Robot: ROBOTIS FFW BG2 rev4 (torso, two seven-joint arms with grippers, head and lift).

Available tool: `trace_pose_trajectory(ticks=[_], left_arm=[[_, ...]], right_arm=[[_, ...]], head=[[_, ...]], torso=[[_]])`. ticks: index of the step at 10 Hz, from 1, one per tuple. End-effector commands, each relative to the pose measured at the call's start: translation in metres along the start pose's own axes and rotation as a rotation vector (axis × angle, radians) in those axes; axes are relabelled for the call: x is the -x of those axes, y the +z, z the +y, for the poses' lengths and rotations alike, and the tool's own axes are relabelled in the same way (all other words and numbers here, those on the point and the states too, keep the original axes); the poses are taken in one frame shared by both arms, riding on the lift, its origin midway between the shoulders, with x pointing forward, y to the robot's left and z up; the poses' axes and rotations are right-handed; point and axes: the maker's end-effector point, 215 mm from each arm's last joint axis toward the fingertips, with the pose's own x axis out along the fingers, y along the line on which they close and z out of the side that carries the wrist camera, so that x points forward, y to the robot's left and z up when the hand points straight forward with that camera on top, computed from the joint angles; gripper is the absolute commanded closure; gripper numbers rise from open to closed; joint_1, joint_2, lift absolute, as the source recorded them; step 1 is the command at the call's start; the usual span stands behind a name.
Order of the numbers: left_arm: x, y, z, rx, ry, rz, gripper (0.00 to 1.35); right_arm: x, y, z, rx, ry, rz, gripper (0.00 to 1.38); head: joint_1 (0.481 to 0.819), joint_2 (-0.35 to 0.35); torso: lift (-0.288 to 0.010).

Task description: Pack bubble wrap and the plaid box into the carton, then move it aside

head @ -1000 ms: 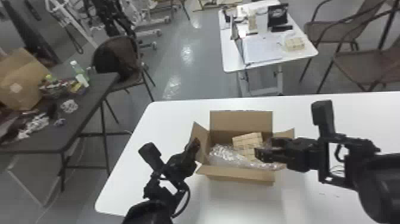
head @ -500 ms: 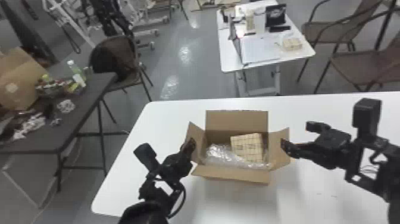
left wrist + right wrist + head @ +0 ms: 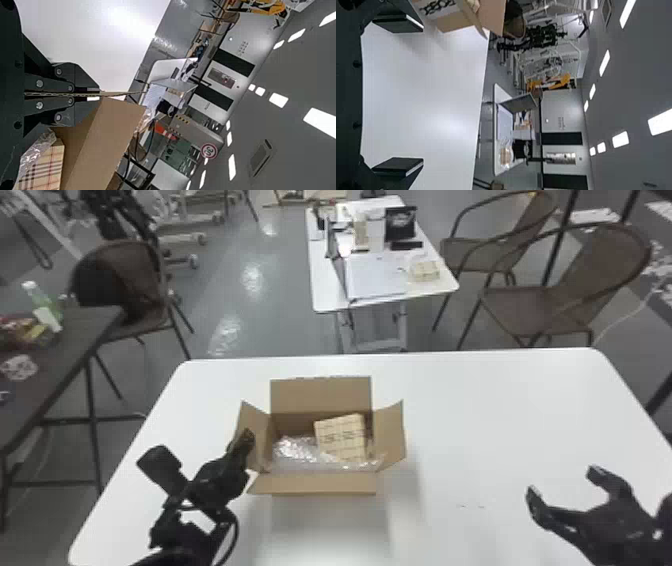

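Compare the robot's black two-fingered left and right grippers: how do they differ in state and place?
The left gripper has its jaws shut on the left flap of the brown cardboard carton; the right gripper has its jaws wide apart, holding nothing. The left gripper is at the carton; the right gripper is clear of it, farther right. Both are black.

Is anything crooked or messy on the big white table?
The plaid box sits crooked in the carton, not lined up with its walls. Crinkly bubble wrap bunches beside it. Nothing looks spilled.
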Motion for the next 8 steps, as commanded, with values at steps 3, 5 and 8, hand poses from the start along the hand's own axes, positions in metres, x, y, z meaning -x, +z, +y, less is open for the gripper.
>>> trace_pose_trajectory(ticks=[3, 5, 8], left_arm=[[0.017, 0.015, 0.045, 0.002, 0.169, -0.078, 1.21], [0.033, 0.052, 0.107, -0.034, 0.370, -0.169, 1.21], [0.068, 0.100, 0.175, -0.052, 0.690, -0.331, 1.21]], right_arm=[[0.063, -0.044, -0.015, 0.001, -0.090, 0.055, 0.11], [0.064, -0.044, -0.012, 0.003, -0.085, 0.057, 0.11], [0.063, -0.046, -0.011, -0.004, -0.078, 0.059, 0.11]], head=[[0.695, 0.106], [0.695, 0.159], [0.695, 0.285]], torso=[[-0.027], [-0.027], [-0.027]])
